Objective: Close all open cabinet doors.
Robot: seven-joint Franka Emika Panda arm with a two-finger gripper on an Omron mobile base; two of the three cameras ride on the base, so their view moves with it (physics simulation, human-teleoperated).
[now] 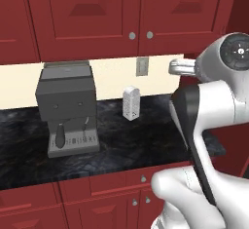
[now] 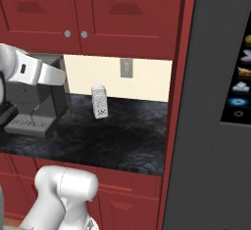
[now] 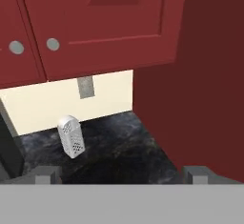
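Cabinet doors above the dark worktop sit flush, silver knobs side by side at their lower corners. The gripper hangs over the worktop with fingers spread wide, holding nothing. A white grater stands upright near the coffee machine.

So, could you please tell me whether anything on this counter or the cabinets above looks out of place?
Nothing stands out. The tall dark-red cabinet doors visible above sit flush, and the white perforated grater and grey coffee machine stand upright on the dark marbled counter.
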